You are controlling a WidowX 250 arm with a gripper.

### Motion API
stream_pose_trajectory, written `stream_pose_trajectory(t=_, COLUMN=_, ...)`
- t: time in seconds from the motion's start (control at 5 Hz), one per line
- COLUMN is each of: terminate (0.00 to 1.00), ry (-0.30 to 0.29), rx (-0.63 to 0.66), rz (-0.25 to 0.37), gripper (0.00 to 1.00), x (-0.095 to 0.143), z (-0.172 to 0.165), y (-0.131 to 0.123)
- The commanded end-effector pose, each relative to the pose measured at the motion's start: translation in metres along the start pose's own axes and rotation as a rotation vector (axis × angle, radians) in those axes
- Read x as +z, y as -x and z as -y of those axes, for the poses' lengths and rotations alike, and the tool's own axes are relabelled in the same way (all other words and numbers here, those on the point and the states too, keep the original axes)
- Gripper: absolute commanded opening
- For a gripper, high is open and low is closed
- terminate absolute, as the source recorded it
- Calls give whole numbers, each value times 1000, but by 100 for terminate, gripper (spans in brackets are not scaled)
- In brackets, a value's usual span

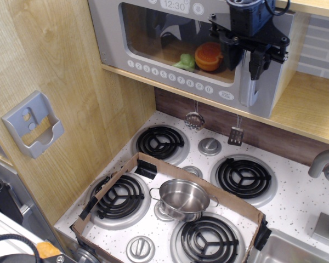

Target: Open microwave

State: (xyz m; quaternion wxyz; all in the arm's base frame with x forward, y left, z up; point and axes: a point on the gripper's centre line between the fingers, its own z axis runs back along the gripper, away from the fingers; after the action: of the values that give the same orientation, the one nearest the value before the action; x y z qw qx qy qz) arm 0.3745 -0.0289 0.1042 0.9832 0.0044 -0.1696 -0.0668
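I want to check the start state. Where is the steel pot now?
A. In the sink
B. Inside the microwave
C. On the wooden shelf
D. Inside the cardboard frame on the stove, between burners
D: the steel pot stands on the stovetop inside the cardboard frame.

Illumination is even and bright, apparently overhead. Soft shadows lie beneath the shelf at centre frame. Mild glare marks the steel pot (183, 198) and microwave window (170, 38). Focus sharp; lower-left corner blurred.
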Motion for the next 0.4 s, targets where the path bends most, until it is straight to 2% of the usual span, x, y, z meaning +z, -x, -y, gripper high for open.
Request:
stream_pose_trajectory(t=0.0, terminate=0, ry=-57, rx=158, rz=78, gripper=0, x=18, z=-2, y=16)
stream_pose_trajectory(t=0.2, terminate=0, ry=-64, rx=239, rz=47, gripper=0, x=16, z=-5, y=34)
